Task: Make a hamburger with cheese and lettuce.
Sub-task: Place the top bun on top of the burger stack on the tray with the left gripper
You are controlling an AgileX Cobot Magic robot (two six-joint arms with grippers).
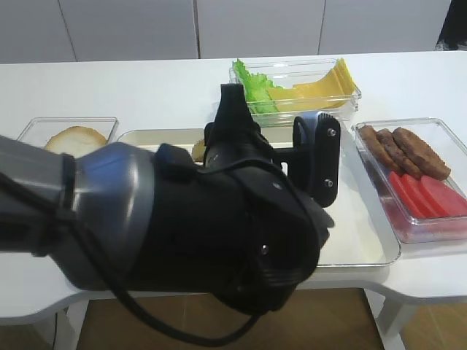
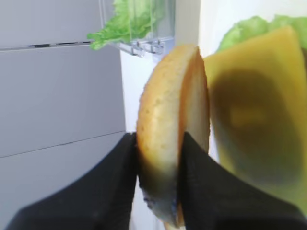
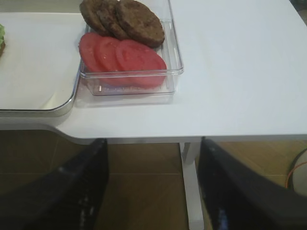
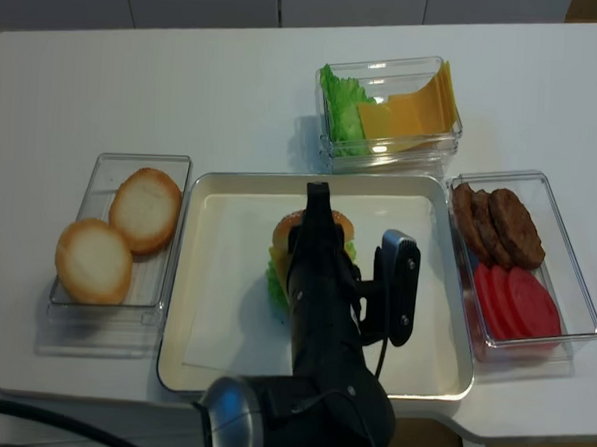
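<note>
Over the tray [image 4: 219, 219], left fingers [image 2: 110, 187] clamped on bun top [image 2: 165, 129], cheese [image 2: 259, 120] just beside.

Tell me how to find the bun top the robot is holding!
Look at the big white tray in the middle of the table. Just above the burger stack there, the left pincer pinches a golden bun top by its rim, unlike the two pale bun halves lying flat in the left box.

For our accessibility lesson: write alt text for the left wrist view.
The left gripper pinches a golden bun top level by its rim, right beside the cheese on the lettuce. A clear box of green leaves stands behind.
</note>
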